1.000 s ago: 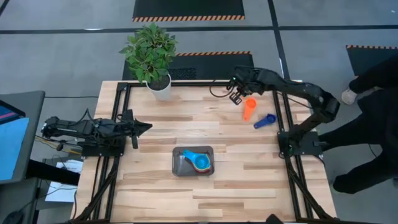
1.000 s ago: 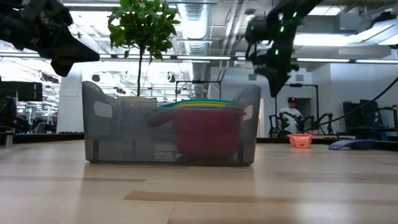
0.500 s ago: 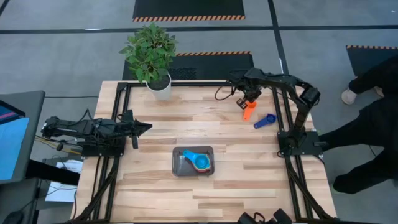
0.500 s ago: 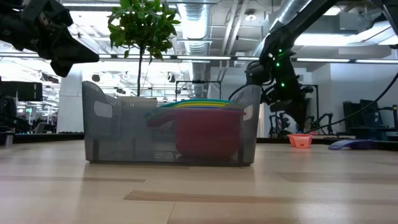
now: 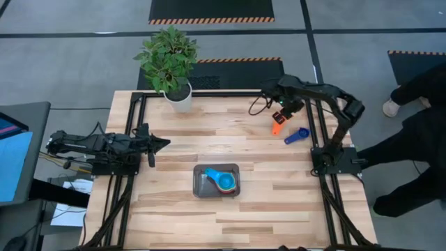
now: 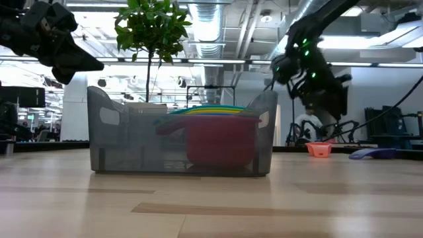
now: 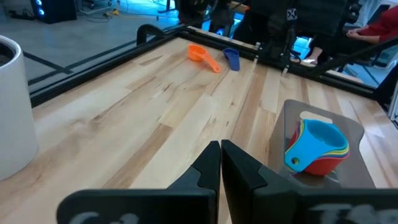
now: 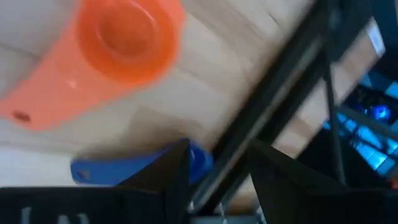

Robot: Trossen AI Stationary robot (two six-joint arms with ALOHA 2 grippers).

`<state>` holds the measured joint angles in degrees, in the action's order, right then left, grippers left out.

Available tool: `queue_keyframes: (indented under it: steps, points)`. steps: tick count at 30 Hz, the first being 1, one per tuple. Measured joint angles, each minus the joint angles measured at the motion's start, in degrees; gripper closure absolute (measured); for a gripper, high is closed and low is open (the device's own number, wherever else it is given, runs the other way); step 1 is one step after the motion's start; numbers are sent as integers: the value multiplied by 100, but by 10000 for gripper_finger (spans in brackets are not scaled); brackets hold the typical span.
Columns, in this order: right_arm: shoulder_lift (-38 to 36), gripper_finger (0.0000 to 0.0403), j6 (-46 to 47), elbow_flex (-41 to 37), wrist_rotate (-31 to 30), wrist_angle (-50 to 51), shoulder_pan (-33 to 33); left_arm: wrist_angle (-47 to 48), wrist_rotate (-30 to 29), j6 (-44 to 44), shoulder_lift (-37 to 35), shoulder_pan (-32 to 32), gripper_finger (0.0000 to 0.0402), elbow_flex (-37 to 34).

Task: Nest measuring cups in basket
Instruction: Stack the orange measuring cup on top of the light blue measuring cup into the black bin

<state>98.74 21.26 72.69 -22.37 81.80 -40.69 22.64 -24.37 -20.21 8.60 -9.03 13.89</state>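
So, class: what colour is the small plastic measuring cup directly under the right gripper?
Orange measuring cup; the right wrist view shows it best.

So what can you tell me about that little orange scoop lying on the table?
The orange cup is a small, round, plastic-looking scoop with a short flat handle that has a hole near its end. It lies open side up on the wooden table, near the far right corner, outside the basket, beside a dark blue cup without touching it. The right gripper hovers open just above; nothing holds it.

The wooden tabletop (image 5: 230, 150) carries a white plant pot (image 5: 179, 100), the grey basket (image 5: 201, 183) of nested cups, an orange cup (image 5: 277, 125) and a blue cup (image 5: 297, 134).
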Motion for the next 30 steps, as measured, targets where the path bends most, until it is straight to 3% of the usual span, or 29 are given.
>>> queue_keyframes:
  steps: [3,6,11,15,20,30]
  points:
    - [-627,218,125,-336,47,-179,96,14,-12,-46,0,1,401,0]
    - [-1481,226,186,-998,489,-839,191,14,-12,-46,0,1,401,2]
    - [-2911,233,489,-2328,1178,-2862,81,16,-27,-45,0,0,401,2]
    - [-3476,232,823,-2959,1617,-4274,-189,16,-27,-50,0,1,401,2]
    - [-3242,215,945,-3045,1663,-4390,-431,16,-29,-59,0,1,401,2]
    - [-1802,192,1292,-3050,1466,-4767,-491,16,-95,-59,0,1,401,2]
